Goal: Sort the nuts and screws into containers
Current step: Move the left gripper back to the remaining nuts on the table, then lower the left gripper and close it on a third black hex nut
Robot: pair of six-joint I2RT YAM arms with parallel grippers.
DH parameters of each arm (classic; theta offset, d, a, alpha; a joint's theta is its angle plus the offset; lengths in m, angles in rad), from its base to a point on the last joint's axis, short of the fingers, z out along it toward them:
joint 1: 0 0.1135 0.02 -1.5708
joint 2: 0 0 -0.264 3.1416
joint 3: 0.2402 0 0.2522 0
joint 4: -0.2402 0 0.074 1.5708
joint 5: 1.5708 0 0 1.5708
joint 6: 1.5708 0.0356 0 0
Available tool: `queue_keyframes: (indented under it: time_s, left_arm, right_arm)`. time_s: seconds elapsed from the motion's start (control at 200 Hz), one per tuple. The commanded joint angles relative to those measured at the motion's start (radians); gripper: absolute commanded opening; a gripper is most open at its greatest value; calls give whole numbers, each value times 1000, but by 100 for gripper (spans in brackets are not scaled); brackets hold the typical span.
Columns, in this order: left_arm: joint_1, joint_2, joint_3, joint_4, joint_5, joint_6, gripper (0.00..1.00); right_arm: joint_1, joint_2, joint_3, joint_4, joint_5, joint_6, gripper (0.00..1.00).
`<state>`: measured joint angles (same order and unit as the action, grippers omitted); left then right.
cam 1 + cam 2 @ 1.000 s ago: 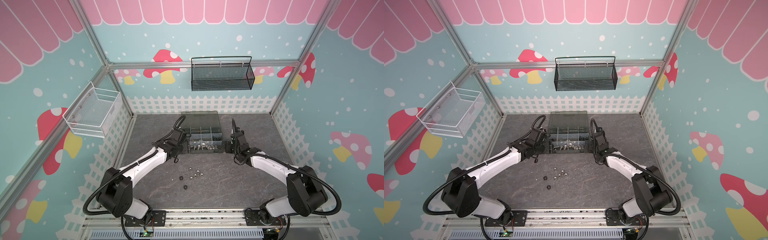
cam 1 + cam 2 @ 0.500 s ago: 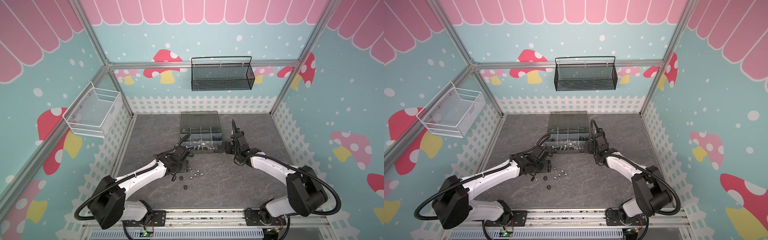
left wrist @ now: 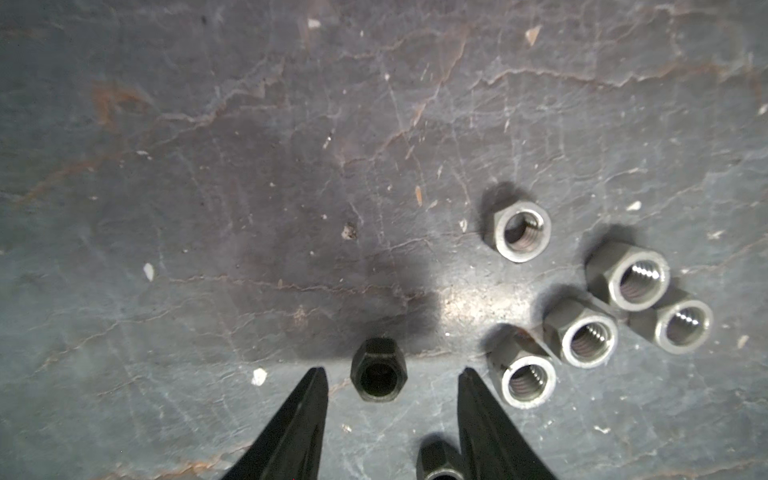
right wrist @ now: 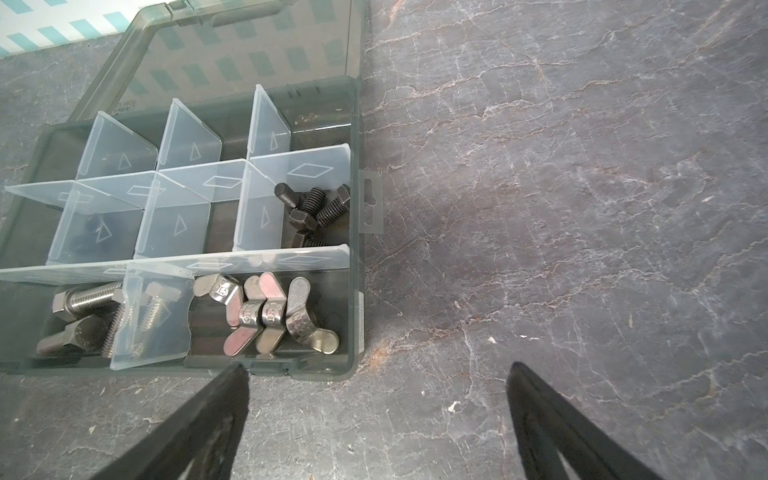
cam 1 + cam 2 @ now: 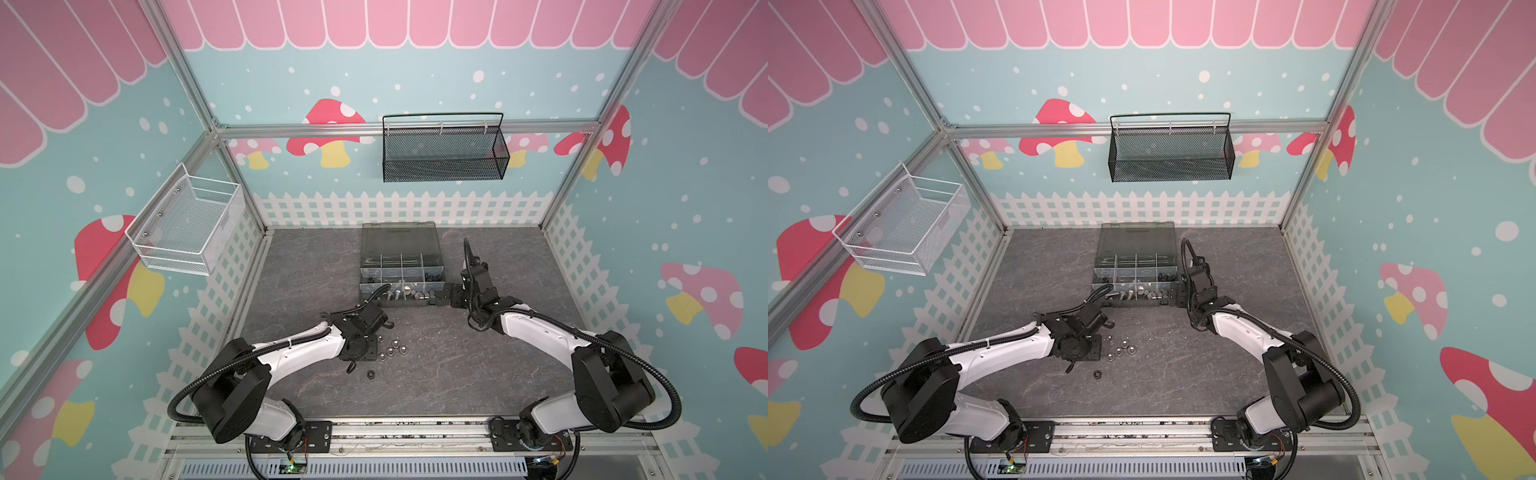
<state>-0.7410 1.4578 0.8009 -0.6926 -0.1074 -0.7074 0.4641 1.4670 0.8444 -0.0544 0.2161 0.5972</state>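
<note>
The sorting looks more than half done. In the dark grey plastic organiser case (image 4: 355, 270), separate compartments already hold silver hex-head screws (image 4: 83, 307), short black screws (image 4: 316, 208) and silver wing nuts (image 4: 270, 316). What remains lies on the grey stone-pattern tabletop (image 3: 249, 145), well apart from the case: five silver hex nuts (image 3: 588, 332) in a loose group, one black hex nut (image 3: 379, 370) just beside them, and a second black hex nut (image 3: 438, 467), partly hidden by a tip. The left tool (image 3: 391, 372) is apart, with its tips on both sides of the first black hex nut and not yet touching it. The right tool (image 4: 378, 368) is wide apart and empty, just beside the case's near corner.
</note>
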Motion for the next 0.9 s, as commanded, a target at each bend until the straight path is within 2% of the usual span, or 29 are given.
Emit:
queue_keyframes:
  time_s: [0.0,0.72,0.89]
  left_arm:
    - [-6,19,-12,-14,10,-17,47]
    - [-5,108,-20,8,-10,-6,37]
    - [0,119,-24,13,-18,-6,24]
  right_arm:
    - [-4,12,-10,4,2,14,98]
    - [-3,31,-8,3,3,13,98]
    - [-3,29,-10,2,4,12,98]
